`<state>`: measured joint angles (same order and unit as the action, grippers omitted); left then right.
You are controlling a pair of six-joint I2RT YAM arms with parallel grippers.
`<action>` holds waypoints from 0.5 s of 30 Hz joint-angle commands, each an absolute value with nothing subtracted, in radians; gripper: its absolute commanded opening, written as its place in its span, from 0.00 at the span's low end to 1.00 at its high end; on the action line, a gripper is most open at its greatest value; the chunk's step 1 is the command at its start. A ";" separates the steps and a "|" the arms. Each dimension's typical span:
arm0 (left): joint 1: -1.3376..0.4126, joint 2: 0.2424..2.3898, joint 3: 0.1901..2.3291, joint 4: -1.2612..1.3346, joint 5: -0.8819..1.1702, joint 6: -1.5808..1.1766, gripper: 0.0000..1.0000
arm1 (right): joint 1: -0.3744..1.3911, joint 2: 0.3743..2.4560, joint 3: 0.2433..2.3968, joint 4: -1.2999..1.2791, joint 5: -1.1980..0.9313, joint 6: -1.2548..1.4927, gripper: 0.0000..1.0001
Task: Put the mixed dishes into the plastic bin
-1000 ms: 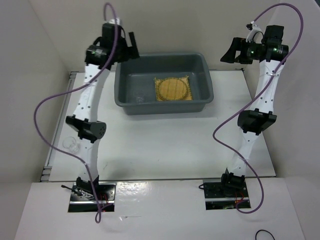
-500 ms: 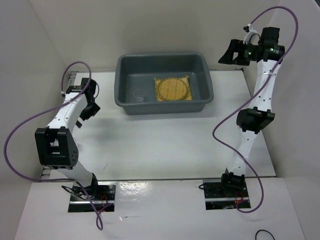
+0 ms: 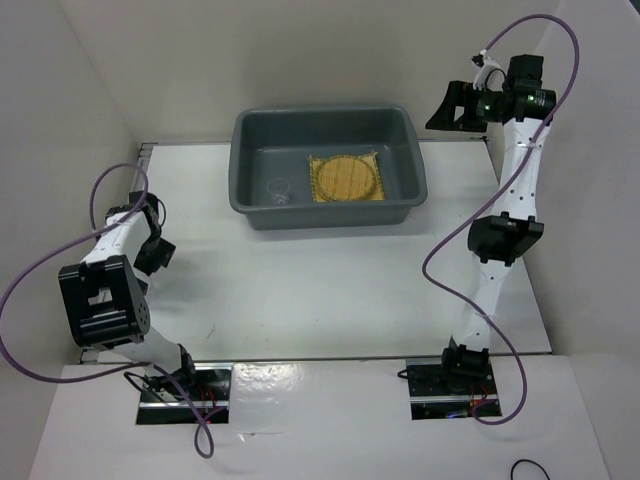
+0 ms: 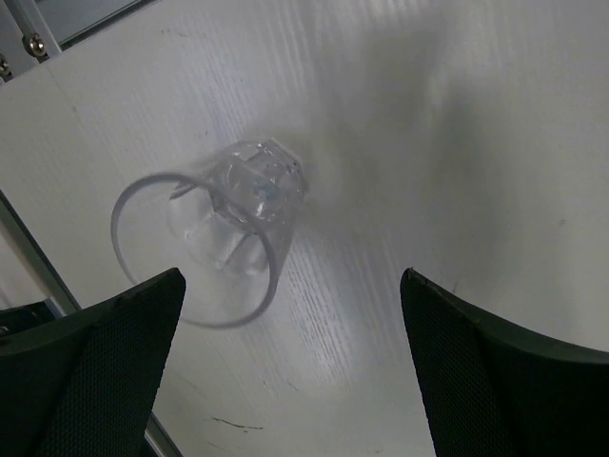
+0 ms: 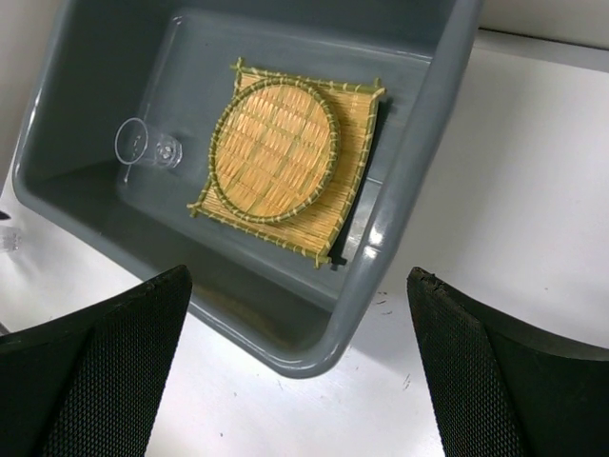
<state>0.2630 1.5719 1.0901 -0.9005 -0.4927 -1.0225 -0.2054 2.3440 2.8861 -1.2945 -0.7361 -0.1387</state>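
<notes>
**Two glass cups: one in the bin, one out on the worktop**

The white worktop (image 3: 330,290) carries a large grey bin (image 3: 330,215) at its far middle. The left arm (image 3: 105,290) is folded low over the worktop's left edge. The right arm (image 3: 512,190) reaches high at the far right, and its camera looks down into the bin (image 5: 419,124).

The left jaws are spread wide with nothing gripped. The right jaws are also wide apart and empty.

In the right half of the bin lies a square mat (image 3: 372,158) of yellow slats. A round woven disc (image 3: 345,178) rests on the mat, covering most of it.

Left of the mat, apart from it on the bin floor, is a glass cup (image 5: 147,146). A second glass cup (image 4: 224,243) sits on the worktop just beyond the tips of the left jaws and touches neither one. Whether it stands upright or is tipped cannot be told.
</notes>
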 commanded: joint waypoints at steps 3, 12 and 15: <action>0.305 1.555 1.026 -0.801 -0.456 -0.948 1.00 | -0.183 2.324 2.867 -1.293 -0.730 -0.132 0.98; 0.305 1.657 1.072 -0.733 -0.381 -0.861 0.71 | -0.173 2.296 2.849 -1.293 -0.710 -0.132 0.98; 0.305 1.628 1.164 -0.733 -0.351 -0.851 0.10 | -0.173 2.296 2.849 -1.293 -0.710 -0.132 0.98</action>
<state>0.2996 1.6573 1.0615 -0.7658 -0.3874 -0.8787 -0.1844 2.3436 2.8532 -1.2945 -0.7139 -0.1387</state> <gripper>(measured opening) 0.177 0.982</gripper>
